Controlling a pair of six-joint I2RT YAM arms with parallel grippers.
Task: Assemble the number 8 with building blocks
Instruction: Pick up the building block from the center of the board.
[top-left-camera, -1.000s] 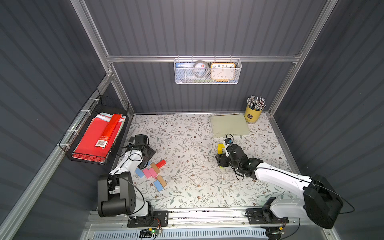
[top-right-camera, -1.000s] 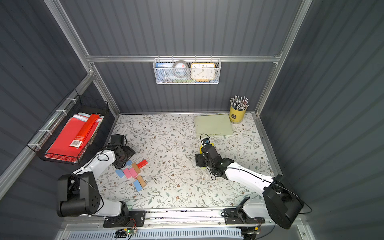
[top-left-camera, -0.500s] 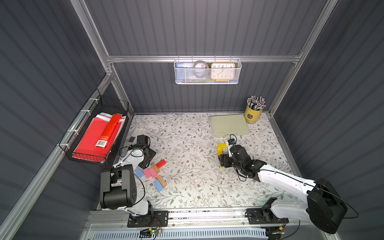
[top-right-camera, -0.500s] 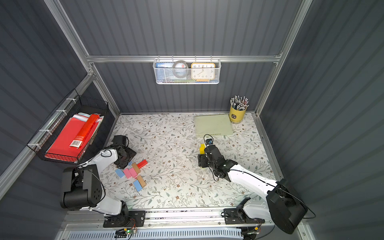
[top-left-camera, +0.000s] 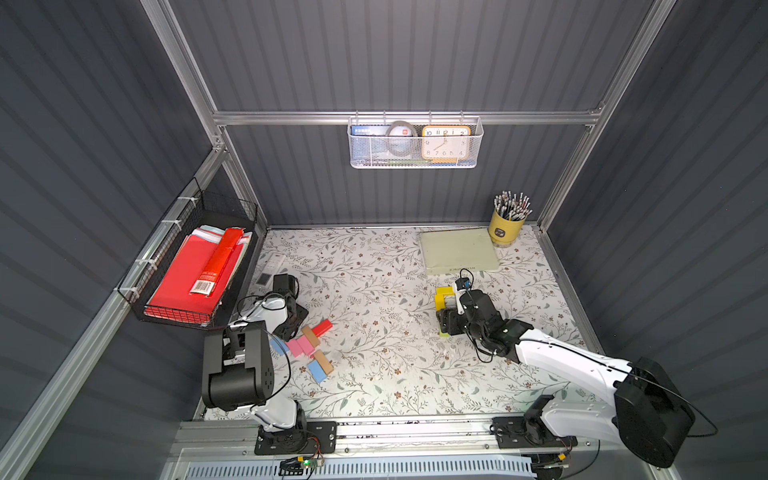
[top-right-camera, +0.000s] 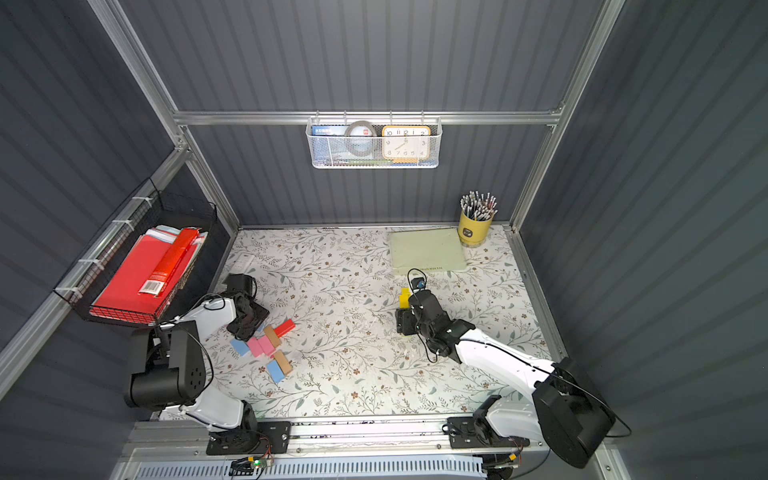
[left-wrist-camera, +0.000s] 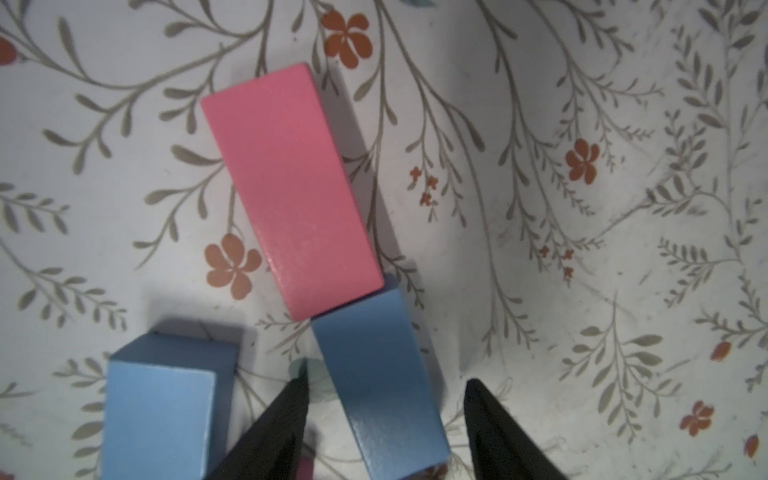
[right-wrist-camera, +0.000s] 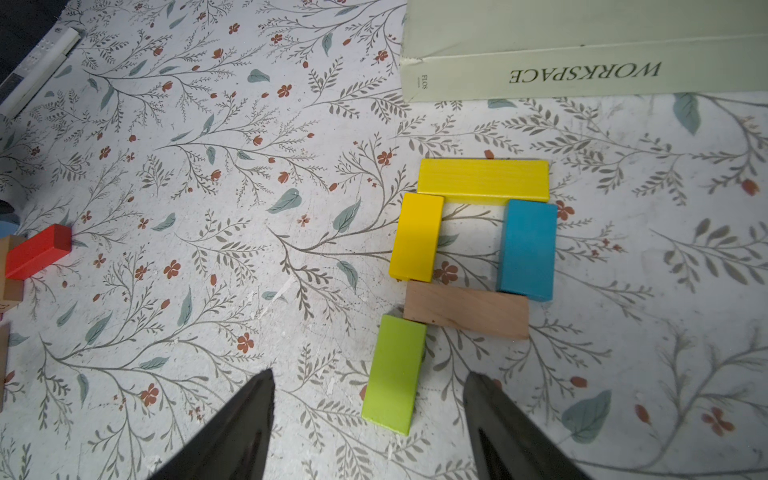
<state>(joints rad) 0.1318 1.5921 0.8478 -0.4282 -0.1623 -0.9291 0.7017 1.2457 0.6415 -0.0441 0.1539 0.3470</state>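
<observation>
In the right wrist view several building blocks lie flat in a partial figure: a long yellow block (right-wrist-camera: 482, 180), a short yellow block (right-wrist-camera: 415, 237), a blue block (right-wrist-camera: 527, 249), a tan block (right-wrist-camera: 465, 309) and a green block (right-wrist-camera: 395, 374). My right gripper (right-wrist-camera: 369, 374) hangs open over the green block, touching nothing. At the left a loose pile holds a red block (top-left-camera: 322, 328) and pink, tan and blue blocks. My left gripper (left-wrist-camera: 386, 376) straddles a dark blue block (left-wrist-camera: 378, 386) there, with a gap on each side. A pink block (left-wrist-camera: 291, 187) touches its end and a light blue block (left-wrist-camera: 158, 415) lies beside it.
A pale green book (top-left-camera: 457, 251) lies at the back right, just beyond the figure, beside a yellow pencil cup (top-left-camera: 506, 226). A black wire basket (top-left-camera: 195, 274) of red folders hangs on the left wall. A white remote (top-left-camera: 270, 266) lies near the back left.
My left gripper has come down onto the pile and its jaws have narrowed round the dark blue block. The right arm has shifted slightly, its jaws unchanged.
</observation>
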